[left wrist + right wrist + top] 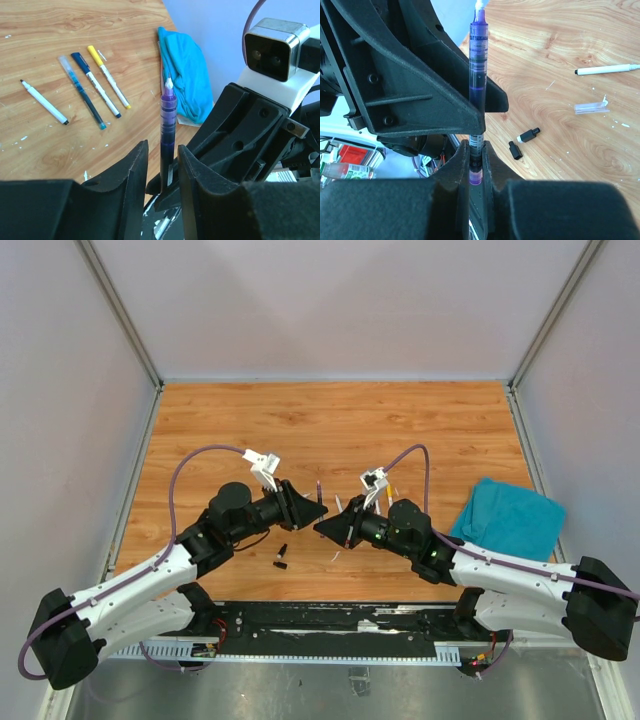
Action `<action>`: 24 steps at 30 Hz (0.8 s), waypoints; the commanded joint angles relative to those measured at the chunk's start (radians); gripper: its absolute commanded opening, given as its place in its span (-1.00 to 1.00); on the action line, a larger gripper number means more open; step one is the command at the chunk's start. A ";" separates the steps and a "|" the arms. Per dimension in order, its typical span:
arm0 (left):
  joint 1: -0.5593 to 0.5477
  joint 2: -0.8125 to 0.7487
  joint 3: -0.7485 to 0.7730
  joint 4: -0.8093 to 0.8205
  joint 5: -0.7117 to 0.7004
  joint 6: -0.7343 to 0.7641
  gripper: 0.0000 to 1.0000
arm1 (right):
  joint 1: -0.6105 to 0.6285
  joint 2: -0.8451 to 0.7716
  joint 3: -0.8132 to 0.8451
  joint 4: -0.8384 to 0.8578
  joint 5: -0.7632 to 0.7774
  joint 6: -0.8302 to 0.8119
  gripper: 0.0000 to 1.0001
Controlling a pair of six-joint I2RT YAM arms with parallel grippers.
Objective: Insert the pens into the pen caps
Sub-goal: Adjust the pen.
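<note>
A purple pen stands upright, white tip up, with my right gripper shut on its lower end. My left gripper is open around the same pen, with a small gap on each side. In the top view both grippers meet at mid-table, left and right, around the pen. Two black pen caps lie on the wood close by. A clear cap lies farther off. Several more pens lie in a row on the table.
A teal cloth lies crumpled at the right side of the wooden table. A white pen with black ends lies apart from the row. Grey walls close in the table on three sides.
</note>
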 commanded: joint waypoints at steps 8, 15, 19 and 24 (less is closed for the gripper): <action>0.002 -0.016 -0.011 0.055 0.051 0.014 -0.42 | 0.016 0.004 0.039 0.036 0.047 -0.010 -0.99; 0.002 -0.017 0.000 0.044 0.045 0.012 -0.89 | 0.016 0.002 0.034 0.032 0.053 -0.021 -0.91; 0.002 -0.025 0.009 0.014 0.018 0.014 -0.99 | 0.016 -0.010 0.036 0.010 0.057 -0.044 -0.64; 0.002 -0.034 0.056 -0.074 -0.038 0.066 -0.99 | 0.016 -0.051 0.036 -0.075 0.087 -0.095 -0.11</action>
